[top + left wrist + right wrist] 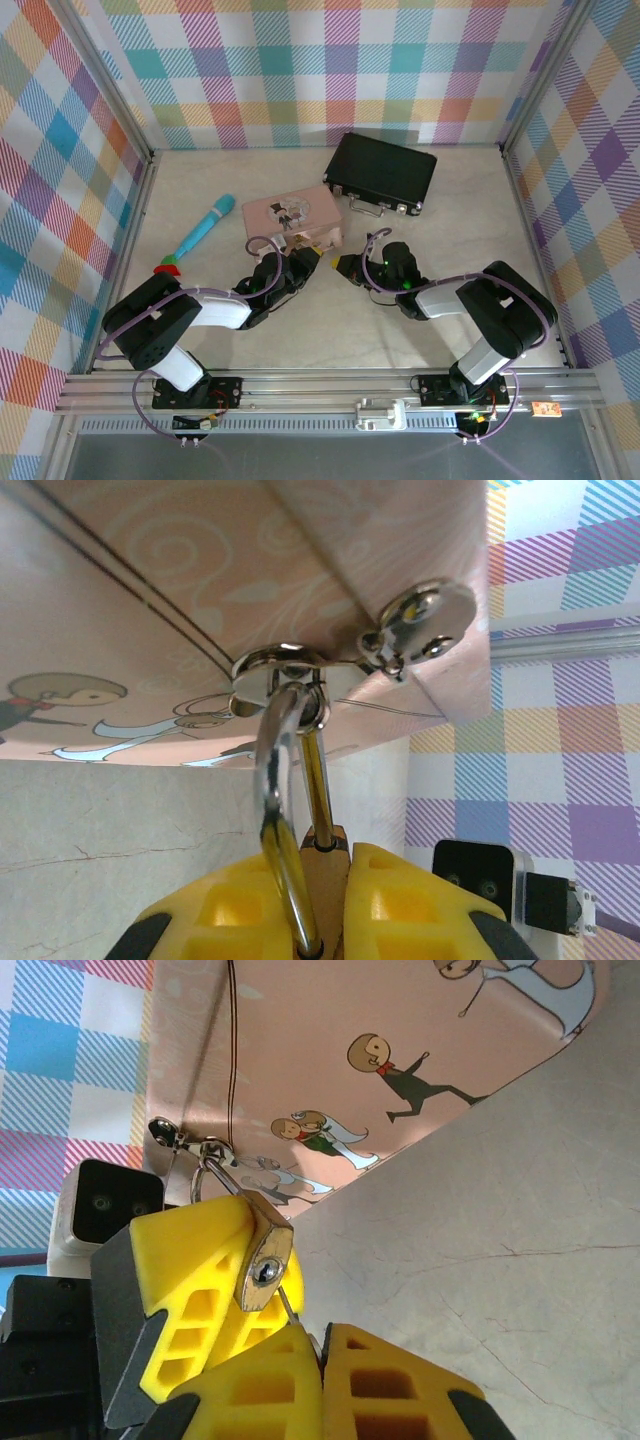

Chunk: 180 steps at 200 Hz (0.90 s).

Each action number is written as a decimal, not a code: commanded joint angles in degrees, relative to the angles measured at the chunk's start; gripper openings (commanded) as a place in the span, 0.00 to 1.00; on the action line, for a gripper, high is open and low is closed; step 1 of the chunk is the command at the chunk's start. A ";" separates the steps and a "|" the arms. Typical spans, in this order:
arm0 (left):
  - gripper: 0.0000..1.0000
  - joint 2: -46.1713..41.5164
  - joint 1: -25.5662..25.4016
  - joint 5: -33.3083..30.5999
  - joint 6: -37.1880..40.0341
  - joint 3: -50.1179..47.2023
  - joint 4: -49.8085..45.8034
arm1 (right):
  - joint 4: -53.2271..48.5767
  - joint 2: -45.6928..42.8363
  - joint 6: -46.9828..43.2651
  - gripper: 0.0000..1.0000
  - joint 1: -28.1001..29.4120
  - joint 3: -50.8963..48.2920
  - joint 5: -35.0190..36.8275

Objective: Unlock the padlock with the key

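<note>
Two grippers meet nose to nose above the table (pixel 330 330), just off the 5 o'clock corner of the pink tin (pixel 290 212). The left gripper (pixel 306 262) reaches in from 8 o'clock and the right gripper (pixel 350 268) from 3 o'clock.

In the left wrist view, the left gripper's yellow fingers (pixel 420 900) are pressed against the brass body of the padlock (pixel 262 1250), one on each side. Its silver shackle (pixel 272 780) rises toward 12 o'clock and is threaded through the hasp (pixel 290 665) on the tin's front edge. The padlock therefore hangs from the tin with its body clamped in the left jaws.

In the right wrist view, the right gripper's fingers (pixel 390 1385) are drawn together to a thin slit. They pinch the key (pixel 288 1306), whose slim grey shaft shows just above the fingertips. The shaft runs toward 11 o'clock and meets the round keyhole end of the padlock, which sits just beyond the right fingertips. How deep the key sits in the keyhole cannot be told.

A black case (pixel 382 172) lies at 1 o'clock from the tin and a blue stick (pixel 205 227) at 9 o'clock, both apart from the grippers.
</note>
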 commanded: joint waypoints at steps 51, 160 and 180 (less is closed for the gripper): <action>0.00 -2.96 0.12 0.46 1.72 0.75 2.98 | 0.44 -1.33 -1.11 0.00 1.35 1.11 0.16; 0.00 -2.58 -0.40 0.59 2.01 0.75 2.80 | 0.81 -2.14 -1.82 0.00 1.52 1.83 0.51; 0.00 -2.16 -0.50 0.64 1.92 0.92 3.37 | 0.45 -1.80 -1.88 0.00 1.63 2.48 0.25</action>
